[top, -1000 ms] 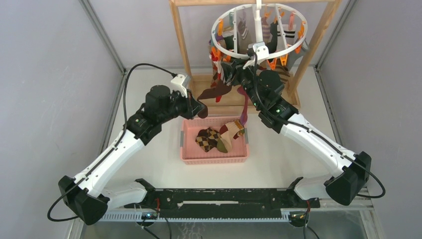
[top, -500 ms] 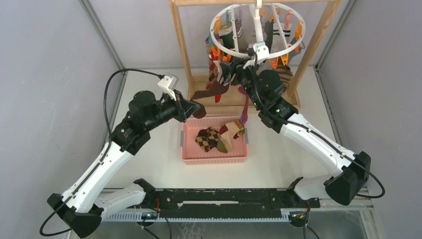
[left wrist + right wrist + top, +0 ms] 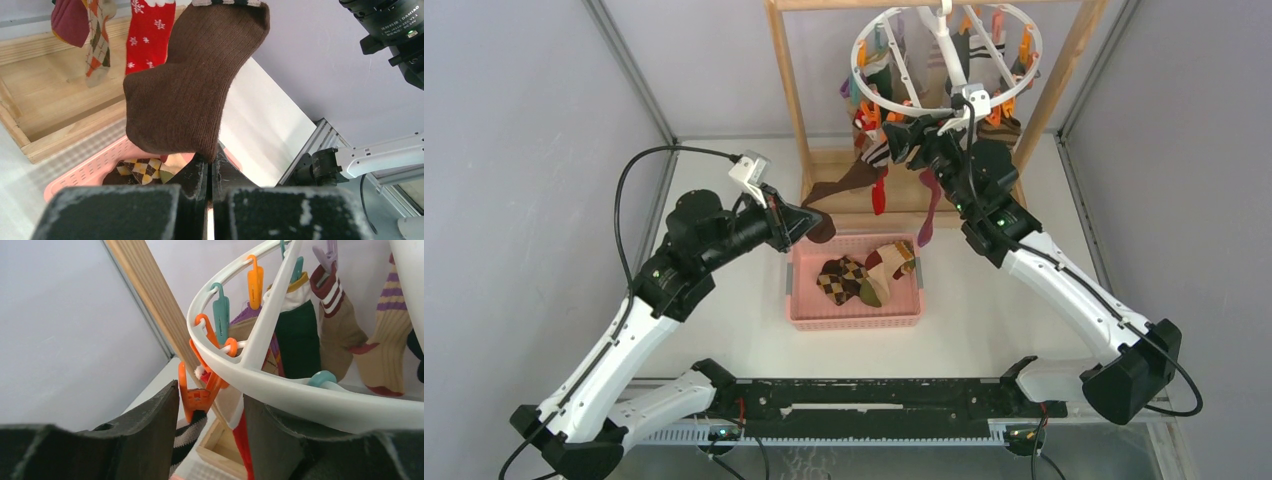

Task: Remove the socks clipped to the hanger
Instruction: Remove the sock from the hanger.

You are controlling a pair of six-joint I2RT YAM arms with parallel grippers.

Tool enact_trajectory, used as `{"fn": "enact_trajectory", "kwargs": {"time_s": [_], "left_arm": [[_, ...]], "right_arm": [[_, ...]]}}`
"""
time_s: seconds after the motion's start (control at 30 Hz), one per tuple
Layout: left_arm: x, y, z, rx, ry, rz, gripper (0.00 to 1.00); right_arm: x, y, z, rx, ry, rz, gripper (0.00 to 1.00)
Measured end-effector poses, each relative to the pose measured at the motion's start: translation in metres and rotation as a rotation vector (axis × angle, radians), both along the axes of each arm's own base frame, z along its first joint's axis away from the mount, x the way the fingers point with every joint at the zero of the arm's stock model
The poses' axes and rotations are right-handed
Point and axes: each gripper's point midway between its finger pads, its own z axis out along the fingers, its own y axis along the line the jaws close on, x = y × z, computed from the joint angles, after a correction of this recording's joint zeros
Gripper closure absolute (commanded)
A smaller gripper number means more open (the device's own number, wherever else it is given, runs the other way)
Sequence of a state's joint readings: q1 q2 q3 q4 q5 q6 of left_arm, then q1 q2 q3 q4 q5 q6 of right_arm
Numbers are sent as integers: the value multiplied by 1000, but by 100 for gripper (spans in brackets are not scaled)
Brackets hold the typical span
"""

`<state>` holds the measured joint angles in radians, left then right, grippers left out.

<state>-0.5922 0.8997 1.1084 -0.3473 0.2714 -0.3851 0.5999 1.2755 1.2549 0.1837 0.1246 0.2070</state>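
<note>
The round white hanger (image 3: 855,55) hangs in the wooden rack with several socks clipped round its rim. My left gripper (image 3: 817,226) is shut on the heel of a brown sock (image 3: 849,182); in the left wrist view the brown sock (image 3: 190,100) stretches up from the shut gripper (image 3: 211,159) to its striped cuff. My right gripper (image 3: 902,140) is open, and in the right wrist view (image 3: 210,397) its jaws stand on either side of an orange clip (image 3: 199,395) that holds the black-and-white striped cuff (image 3: 187,440). A red sock (image 3: 243,440) hangs beside it.
The pink basket (image 3: 854,322) lies below the hanger and holds an argyle sock and another sock (image 3: 859,275). The wooden rack (image 3: 786,80) has upright posts and a base tray (image 3: 60,95). Grey walls close in both sides.
My left arm has drawn back to the left with the brown sock's heel, stretching it. The hanger has turned a little, and my right gripper has moved right with it.
</note>
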Motion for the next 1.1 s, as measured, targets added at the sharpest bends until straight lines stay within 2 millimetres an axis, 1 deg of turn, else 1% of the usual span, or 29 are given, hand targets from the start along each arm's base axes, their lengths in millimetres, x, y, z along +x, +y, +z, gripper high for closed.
{"fn": "enact_trajectory", "kwargs": {"time_s": [0.2,0.4,0.53,0.83,1.1], "left_arm": [[-2,-1,-1,-1,8,-11,99],[-3,-3,-9,5,29,-24,99],[-3,-5,-11,8,35,-30,99],[-4,-8,-13,9,43,-51,99],[-7,-10,-13,8,45,-68,99]], "right_arm": [[-3,4,2,54,22,46,42],[-6,8,5,96,39,78,40],[-6,11,6,119,45,90,40],[-1,14,0,132,68,88,43],[6,13,-6,136,79,51,44]]}}
